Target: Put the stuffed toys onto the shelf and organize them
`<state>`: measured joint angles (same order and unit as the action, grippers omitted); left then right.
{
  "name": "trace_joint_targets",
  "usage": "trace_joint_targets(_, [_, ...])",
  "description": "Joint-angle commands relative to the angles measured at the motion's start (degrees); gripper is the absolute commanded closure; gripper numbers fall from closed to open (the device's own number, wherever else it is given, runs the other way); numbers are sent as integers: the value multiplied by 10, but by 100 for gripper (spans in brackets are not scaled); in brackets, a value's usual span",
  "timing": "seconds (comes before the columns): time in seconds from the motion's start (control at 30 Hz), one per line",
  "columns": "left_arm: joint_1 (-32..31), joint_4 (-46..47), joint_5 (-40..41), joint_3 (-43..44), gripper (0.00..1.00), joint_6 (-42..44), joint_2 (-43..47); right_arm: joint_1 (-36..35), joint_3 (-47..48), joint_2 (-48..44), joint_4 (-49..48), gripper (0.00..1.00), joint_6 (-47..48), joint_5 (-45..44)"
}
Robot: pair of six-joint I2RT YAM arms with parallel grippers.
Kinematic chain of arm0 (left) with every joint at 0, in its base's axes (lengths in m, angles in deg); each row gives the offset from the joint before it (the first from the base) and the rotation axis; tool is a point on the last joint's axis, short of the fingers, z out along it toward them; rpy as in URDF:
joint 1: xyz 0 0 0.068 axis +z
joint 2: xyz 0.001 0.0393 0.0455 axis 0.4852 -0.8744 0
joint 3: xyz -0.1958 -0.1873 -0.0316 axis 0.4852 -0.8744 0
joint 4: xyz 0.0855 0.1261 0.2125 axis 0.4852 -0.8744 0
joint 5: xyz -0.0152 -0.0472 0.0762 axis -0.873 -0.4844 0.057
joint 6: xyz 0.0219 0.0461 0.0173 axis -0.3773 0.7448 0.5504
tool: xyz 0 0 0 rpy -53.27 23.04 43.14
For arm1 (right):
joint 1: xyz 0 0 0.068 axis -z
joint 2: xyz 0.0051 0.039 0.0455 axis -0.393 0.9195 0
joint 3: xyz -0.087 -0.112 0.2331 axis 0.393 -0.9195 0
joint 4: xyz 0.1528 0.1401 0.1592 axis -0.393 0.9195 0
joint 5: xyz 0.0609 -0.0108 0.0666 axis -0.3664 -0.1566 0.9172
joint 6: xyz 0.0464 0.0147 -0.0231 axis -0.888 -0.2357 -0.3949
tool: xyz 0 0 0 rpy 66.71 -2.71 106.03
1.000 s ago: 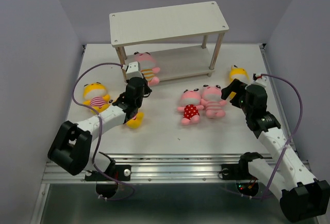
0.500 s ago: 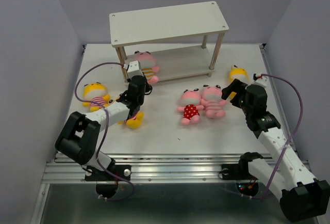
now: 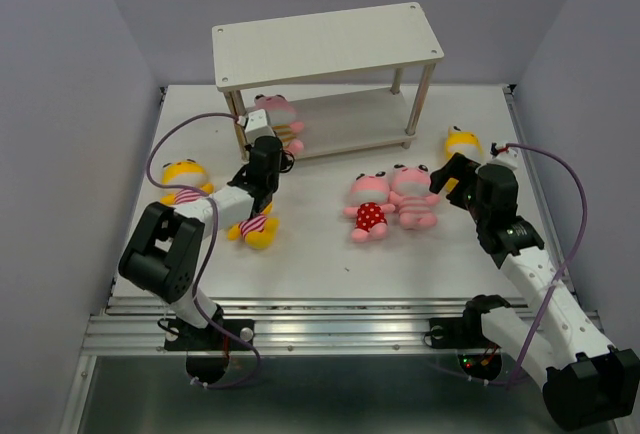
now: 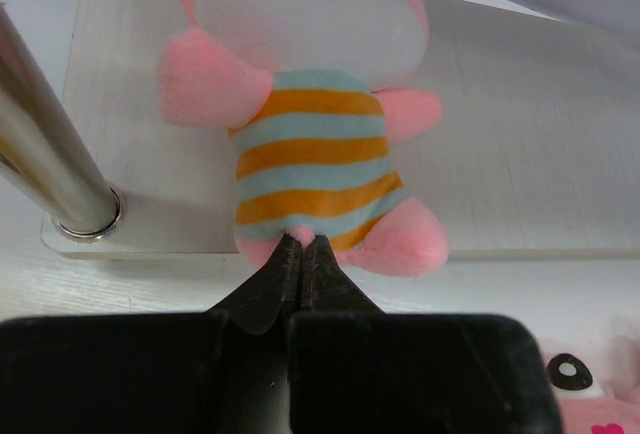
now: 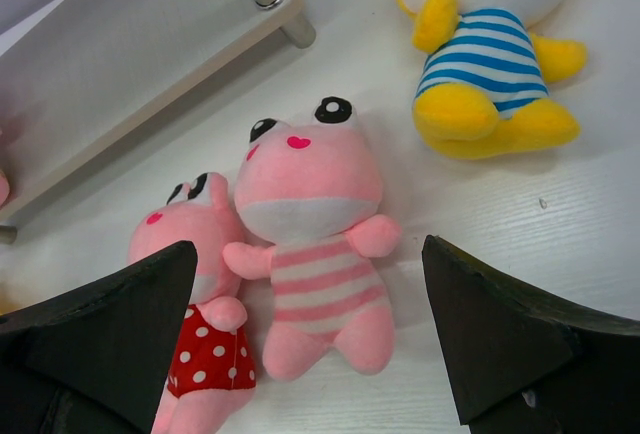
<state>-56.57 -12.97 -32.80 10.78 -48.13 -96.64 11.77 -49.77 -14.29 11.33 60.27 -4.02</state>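
While the left claw (image 4: 302,244) pinches it, the striped toy (image 4: 310,154) lies shelved.

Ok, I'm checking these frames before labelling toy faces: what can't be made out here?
Yellow-striped pink toy: eyes and upper head cut off by the top edge, left wrist view.
Pink-striped yellow toy: head hidden under the left arm, top view.
Blue-striped yellow toy: upper head cut off by the top edge, right wrist view.
Red dotted toy: one side hidden behind a black finger, right wrist view.
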Motion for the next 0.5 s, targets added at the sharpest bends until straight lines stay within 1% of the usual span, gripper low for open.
trace_joint_targets(0.0, [5, 12, 5, 34, 100, 1, -5, -1, -7, 1, -25, 0, 9, -10])
trace_joint_targets(0.23, [8, -21, 10, 47, 100, -10, -8, -1, -7, 0, -25, 0, 9, -12])
trace_joint_targets(0.3, [10, -33, 10, 53, 97, -16, -9, -1, -7, 0, -25, 0, 9, -10])
trace_joint_targets(0.33, [10, -39, 9, 54, 90, -17, -9, -1, -7, 1, -25, 0, 10, -11])
trace_joint_targets(0.37, [10, -42, 11, 55, 87, -22, -9, -1, -7, 1, -25, 0, 10, -11])
trace_joint_targets(0.47, [10, -46, 14, 56, 85, -25, -9, -1, -8, -1, -25, 0, 11, -13])
